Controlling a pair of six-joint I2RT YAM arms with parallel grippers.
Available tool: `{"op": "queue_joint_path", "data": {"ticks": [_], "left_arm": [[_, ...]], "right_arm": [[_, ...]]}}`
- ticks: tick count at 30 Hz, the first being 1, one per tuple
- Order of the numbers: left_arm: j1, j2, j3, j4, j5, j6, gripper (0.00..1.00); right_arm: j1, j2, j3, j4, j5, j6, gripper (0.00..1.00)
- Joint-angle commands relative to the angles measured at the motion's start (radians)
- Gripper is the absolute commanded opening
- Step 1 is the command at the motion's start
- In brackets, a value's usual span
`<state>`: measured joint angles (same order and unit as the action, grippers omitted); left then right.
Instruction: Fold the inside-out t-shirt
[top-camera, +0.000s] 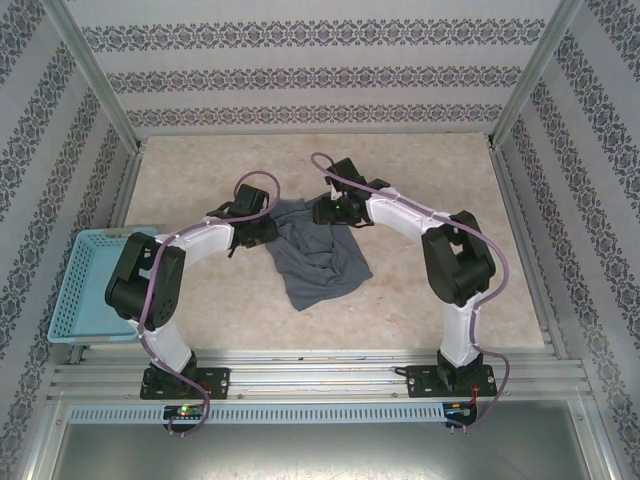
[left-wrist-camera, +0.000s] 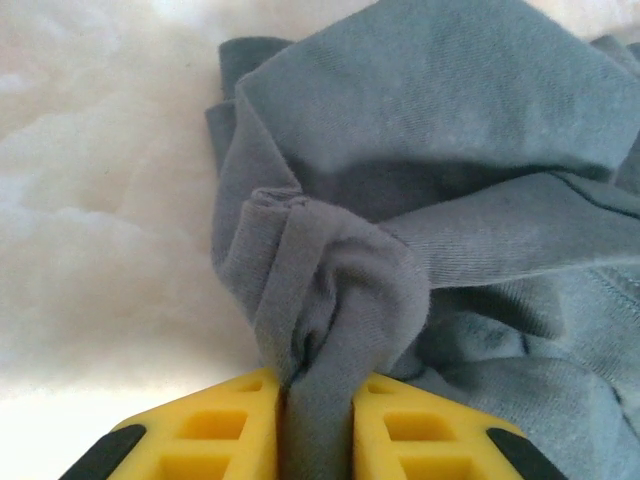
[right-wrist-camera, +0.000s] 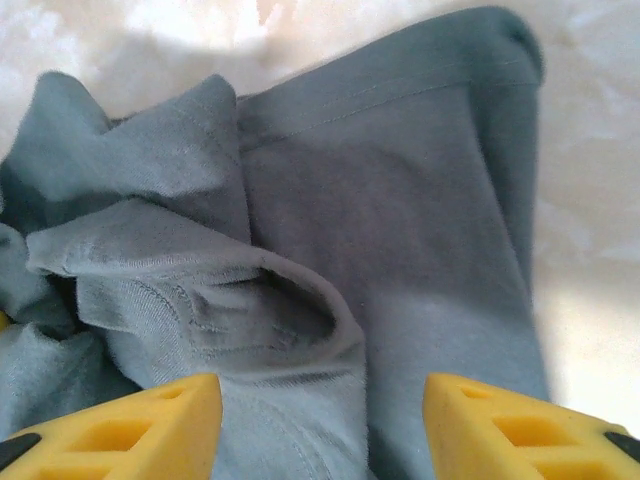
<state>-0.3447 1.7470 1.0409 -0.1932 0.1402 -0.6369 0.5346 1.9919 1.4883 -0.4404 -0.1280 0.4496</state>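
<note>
The inside-out t-shirt lies crumpled in the middle of the table, dark slate-grey. My left gripper is at its left edge, and in the left wrist view its yellow fingers are shut on a bunched fold of the t-shirt. My right gripper is over the shirt's top right edge. Seen from the right wrist, that gripper stands open, its fingers wide apart just above the cloth, with a rolled hem lying between them.
A light-blue mesh basket sits at the table's left edge beside the left arm. Bare beige tabletop lies behind and to the right of the shirt. Metal frame posts and patterned walls enclose the table.
</note>
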Motion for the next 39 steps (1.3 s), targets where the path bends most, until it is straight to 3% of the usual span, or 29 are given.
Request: {"op": "queue_joint_path", "data": {"ticks": [1, 7, 14, 17, 24, 32, 34, 39], "left_arm": [[0.011, 0.011, 0.036, 0.021, 0.029, 0.011, 0.22], [0.010, 0.007, 0.052, 0.019, 0.064, 0.031, 0.22], [0.010, -0.009, 0.053, 0.002, 0.064, 0.054, 0.25], [0.010, -0.018, 0.043, -0.001, 0.054, 0.057, 0.28], [0.010, -0.024, 0.047, 0.010, 0.081, 0.066, 0.17], [0.004, -0.031, 0.055, 0.044, 0.118, 0.083, 0.15], [0.004, -0.025, 0.059, 0.038, 0.113, 0.088, 0.20], [-0.012, -0.043, 0.096, -0.080, 0.027, 0.140, 0.51]], "right_arm": [[0.006, 0.068, 0.075, -0.053, -0.013, -0.032, 0.56], [-0.004, 0.130, 0.142, -0.052, -0.028, -0.045, 0.47], [-0.041, 0.060, 0.084, -0.021, -0.001, -0.038, 0.07], [-0.041, 0.003, 0.043, -0.024, 0.032, -0.038, 0.01], [-0.039, -0.175, -0.126, -0.018, 0.173, 0.018, 0.00], [-0.043, -0.298, -0.237, -0.015, 0.253, 0.062, 0.00], [-0.052, -0.284, -0.217, -0.016, 0.243, 0.056, 0.00], [-0.057, -0.193, -0.128, -0.018, 0.150, 0.024, 0.00]]}}
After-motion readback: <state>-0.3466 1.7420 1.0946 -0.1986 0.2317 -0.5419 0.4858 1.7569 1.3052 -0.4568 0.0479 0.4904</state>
